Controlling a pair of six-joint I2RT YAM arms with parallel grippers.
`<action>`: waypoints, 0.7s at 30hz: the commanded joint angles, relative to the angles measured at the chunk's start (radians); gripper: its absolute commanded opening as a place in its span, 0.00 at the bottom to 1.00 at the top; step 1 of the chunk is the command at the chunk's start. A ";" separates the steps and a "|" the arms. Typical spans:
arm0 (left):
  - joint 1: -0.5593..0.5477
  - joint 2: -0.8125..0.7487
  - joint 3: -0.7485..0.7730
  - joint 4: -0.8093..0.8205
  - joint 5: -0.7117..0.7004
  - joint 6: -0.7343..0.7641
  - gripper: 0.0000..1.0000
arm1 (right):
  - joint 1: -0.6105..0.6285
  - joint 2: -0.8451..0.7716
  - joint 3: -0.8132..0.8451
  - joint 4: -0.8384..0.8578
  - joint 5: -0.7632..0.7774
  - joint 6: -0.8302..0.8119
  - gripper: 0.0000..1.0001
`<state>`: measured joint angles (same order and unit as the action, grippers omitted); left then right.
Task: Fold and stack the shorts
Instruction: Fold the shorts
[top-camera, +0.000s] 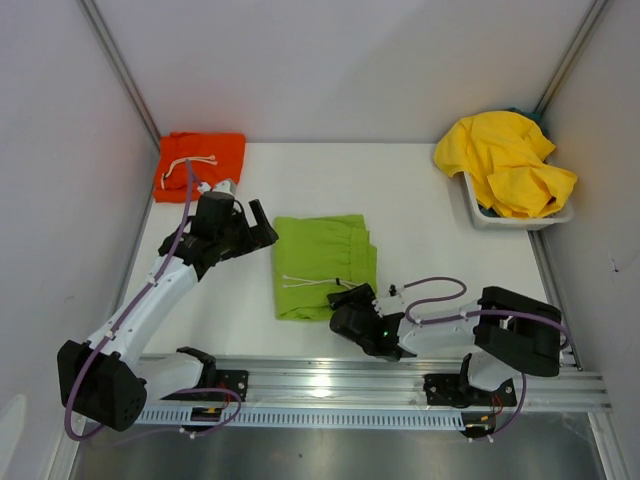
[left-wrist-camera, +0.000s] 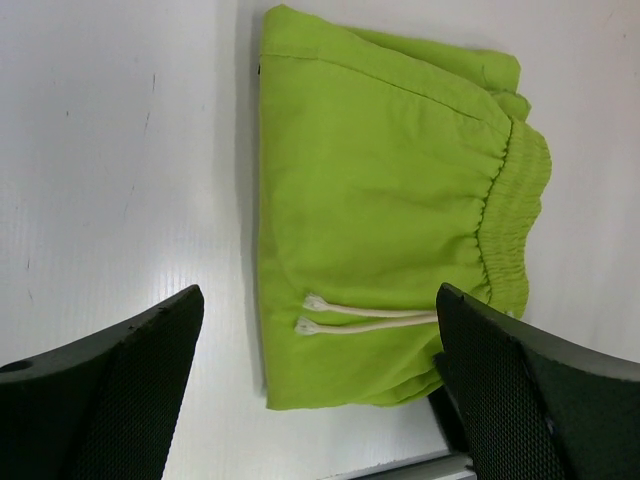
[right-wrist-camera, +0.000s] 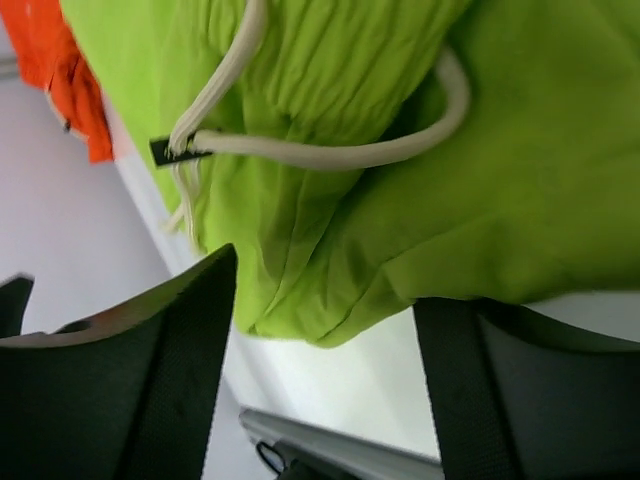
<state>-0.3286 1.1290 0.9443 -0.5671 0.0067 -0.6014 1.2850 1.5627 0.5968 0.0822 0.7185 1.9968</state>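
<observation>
The green shorts (top-camera: 322, 265) (left-wrist-camera: 380, 200) (right-wrist-camera: 450, 150) lie folded into a rough rectangle in the middle of the white table (top-camera: 430, 230). The cloth is soft and matte, gathered into fine ridges along the elastic waistband. Two white cords (left-wrist-camera: 365, 318) (right-wrist-camera: 330, 152), twisted and knotted at the ends, lie across the top layer.

The left gripper (top-camera: 260, 226) (left-wrist-camera: 318, 300) hangs just left of the green shorts, over their left edge. Its jaws are spread wide and hold nothing, and its black fingers (left-wrist-camera: 120, 390) have a fine mesh texture.

The right gripper (top-camera: 347, 300) (right-wrist-camera: 325, 285) sits low at the near edge of the green shorts. Its jaws are apart and straddle the rounded, creased fold at the corner. They are not clamped on the cloth.

Orange shorts (top-camera: 200, 160) (right-wrist-camera: 50, 60) lie folded flat well beyond the green shorts to the far left, with white cords on top.

Yellow shorts (top-camera: 505, 160) are heaped in loose, rumpled folds well beyond the green shorts to the far right. They spill over a pale rectangular bin (top-camera: 478, 214).

A ribbed metal rail (top-camera: 400, 385) runs just nearer than the green shorts.
</observation>
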 joint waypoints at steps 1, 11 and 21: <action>0.000 -0.021 0.034 0.000 -0.002 0.012 0.98 | -0.076 -0.075 -0.025 -0.172 0.078 0.197 0.68; 0.000 0.000 0.007 0.036 -0.002 0.008 0.98 | -0.585 -0.230 0.030 -0.204 -0.440 -0.621 0.00; -0.001 0.035 -0.074 0.156 0.041 -0.040 0.98 | -1.137 -0.147 0.221 -0.320 -0.878 -1.294 0.02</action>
<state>-0.3286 1.1473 0.8967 -0.4873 0.0139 -0.6121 0.2333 1.3811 0.7509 -0.2070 0.0498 1.0050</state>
